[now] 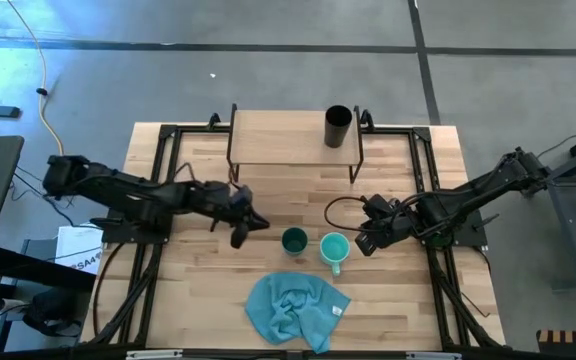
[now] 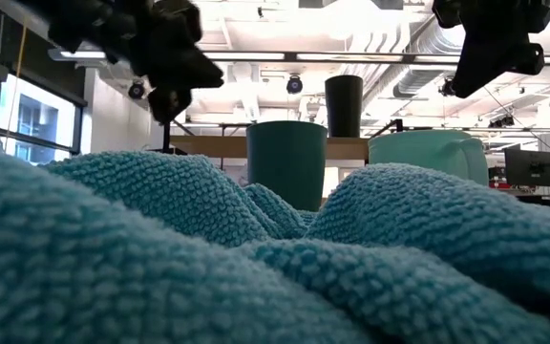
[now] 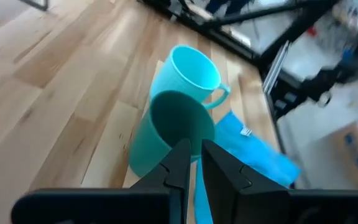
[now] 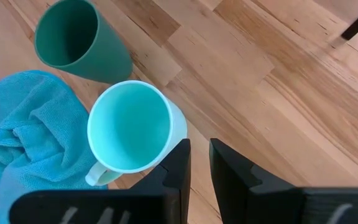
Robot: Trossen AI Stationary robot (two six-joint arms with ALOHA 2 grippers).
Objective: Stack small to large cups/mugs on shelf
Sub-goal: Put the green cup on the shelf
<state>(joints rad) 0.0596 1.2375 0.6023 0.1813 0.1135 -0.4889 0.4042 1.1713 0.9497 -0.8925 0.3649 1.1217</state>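
Note:
A tall black cup (image 1: pixel 338 126) stands on the right end of the light-wood shelf (image 1: pixel 278 140) at the table's far side. A short dark teal cup (image 1: pixel 294 240) and a light turquoise handled mug (image 1: pixel 334 248) stand upright side by side on the tabletop, the mug's handle toward the near edge. My left gripper (image 1: pixel 240 232) hangs shut and empty above the table, left of the teal cup (image 3: pixel 166 134). My right gripper (image 1: pixel 366 240) hangs slightly open and empty above the table, just right of the mug (image 4: pixel 132 127). In the low view both grippers (image 2: pixel 165 72) (image 2: pixel 490 48) are well above the cups.
A crumpled blue cloth (image 1: pixel 296 308) lies near the table's front edge, just in front of the cup and mug, and fills the low view's foreground (image 2: pixel 256 258). Black frame rails (image 1: pixel 163 190) run along both sides of the table. Bare tabletop lies between the shelf and the cups.

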